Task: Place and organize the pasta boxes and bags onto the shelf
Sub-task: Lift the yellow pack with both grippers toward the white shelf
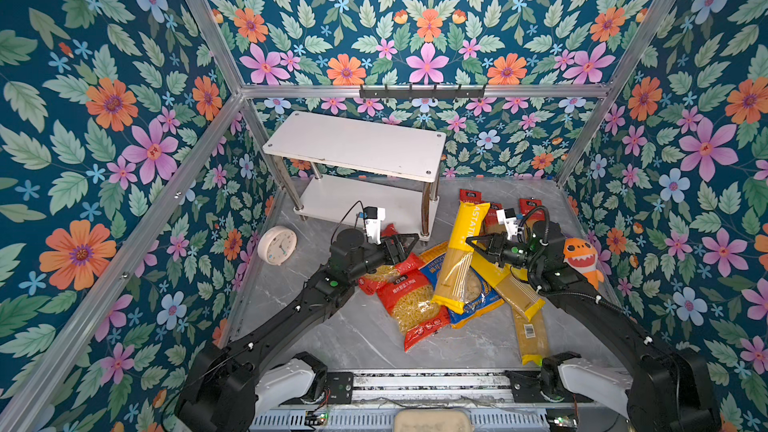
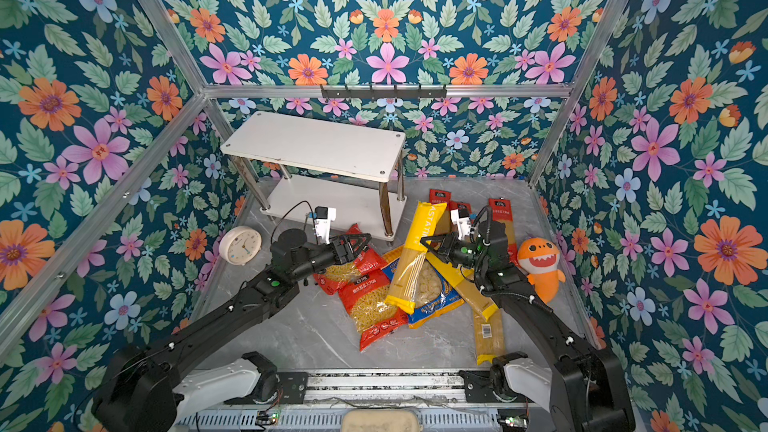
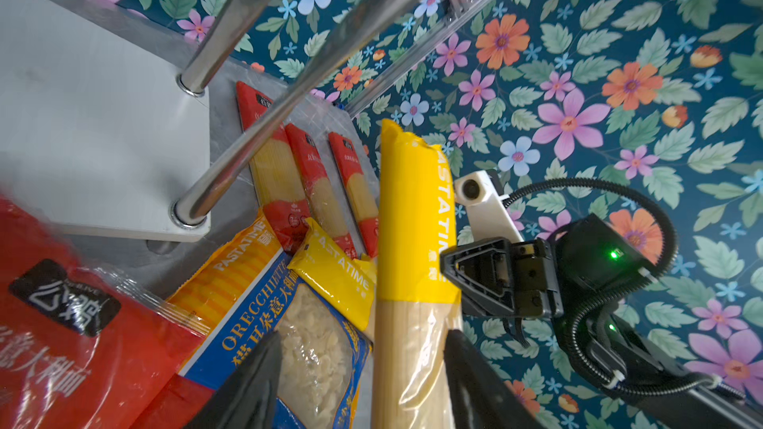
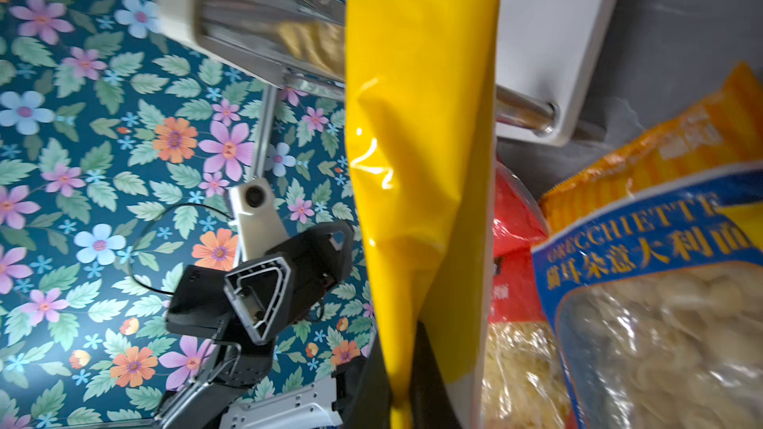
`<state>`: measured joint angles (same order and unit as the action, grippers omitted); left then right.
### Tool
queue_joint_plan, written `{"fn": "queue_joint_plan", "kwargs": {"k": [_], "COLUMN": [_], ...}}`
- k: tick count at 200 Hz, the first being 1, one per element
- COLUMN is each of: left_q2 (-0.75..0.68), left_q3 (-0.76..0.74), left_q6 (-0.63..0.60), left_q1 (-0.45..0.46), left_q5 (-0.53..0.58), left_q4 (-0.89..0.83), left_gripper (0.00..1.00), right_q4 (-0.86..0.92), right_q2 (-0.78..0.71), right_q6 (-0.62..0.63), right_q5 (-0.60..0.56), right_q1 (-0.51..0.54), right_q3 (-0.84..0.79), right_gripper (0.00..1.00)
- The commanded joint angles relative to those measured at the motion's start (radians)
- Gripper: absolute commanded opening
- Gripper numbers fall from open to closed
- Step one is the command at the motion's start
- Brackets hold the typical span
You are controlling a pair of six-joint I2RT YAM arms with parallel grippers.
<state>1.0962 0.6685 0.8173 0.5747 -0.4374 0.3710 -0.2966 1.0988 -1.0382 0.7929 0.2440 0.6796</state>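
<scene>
My right gripper [image 1: 471, 243] [image 4: 406, 369] is shut on a long yellow spaghetti pack [image 1: 457, 255] [image 4: 413, 138], held tilted above the pile. My left gripper [image 1: 405, 243] [image 3: 363, 381] stands open just left of that pack [image 3: 413, 220], over a red short-pasta bag [image 1: 386, 272], gripping nothing. A second red bag [image 1: 409, 301] and the blue-orange orecchiette bag [image 1: 478, 305] [image 3: 289, 344] lie below. Two more yellow packs [image 1: 528, 317] lie under my right arm. Red long packs [image 1: 532, 205] [image 3: 272, 150] lie at the back right. The white two-tier shelf [image 1: 353, 145] [image 2: 311, 145] stands bare at the back.
A round white clock [image 1: 277, 245] stands left of the shelf. An orange shark plush [image 1: 582, 261] sits by the right wall, close to my right arm. A black hook rail [image 1: 422, 91] hangs on the back frame. The shelf's chrome leg [image 1: 426, 214] is close to both grippers.
</scene>
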Motion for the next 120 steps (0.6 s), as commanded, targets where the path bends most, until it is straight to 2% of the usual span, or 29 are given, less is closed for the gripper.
{"fn": "queue_joint_plan", "kwargs": {"k": [1, 19, 45, 57, 82, 120], "left_q2": [-0.069, -0.137, -0.203, -0.206, -0.193, -0.233], "left_q3": [-0.019, -0.039, -0.027, -0.009, -0.008, -0.077], "left_q6": [0.082, 0.133, 0.150, 0.172, 0.271, 0.353], "left_q1": [-0.041, -0.074, -0.085, -0.085, -0.084, -0.084], "left_q5": [0.018, 0.041, 0.046, 0.028, -0.010, 0.029], "left_q4": [0.029, 0.029, 0.017, 0.016, 0.091, 0.168], "left_gripper": [0.72, 0.76, 0.92, 0.96, 0.98, 0.98], "right_q4": [-0.121, -0.106, -0.142, -0.165, -0.206, -0.338], "right_q2": [-0.054, -0.089, -0.112, -0.107, -0.056, 0.094], "right_q6": [-0.094, -0.124, -0.184, -0.196, -0.187, -0.219], "right_q5": [-0.032, -0.066, -0.136, -0.186, -0.301, -0.386], "right_q1": [0.002, 0.003, 0.013, 0.035, 0.105, 0.167], "right_q3": [0.058, 0.100, 0.138, 0.165, 0.243, 0.384], "right_gripper": [0.00, 0.00, 0.00, 0.00, 0.00, 0.00]}}
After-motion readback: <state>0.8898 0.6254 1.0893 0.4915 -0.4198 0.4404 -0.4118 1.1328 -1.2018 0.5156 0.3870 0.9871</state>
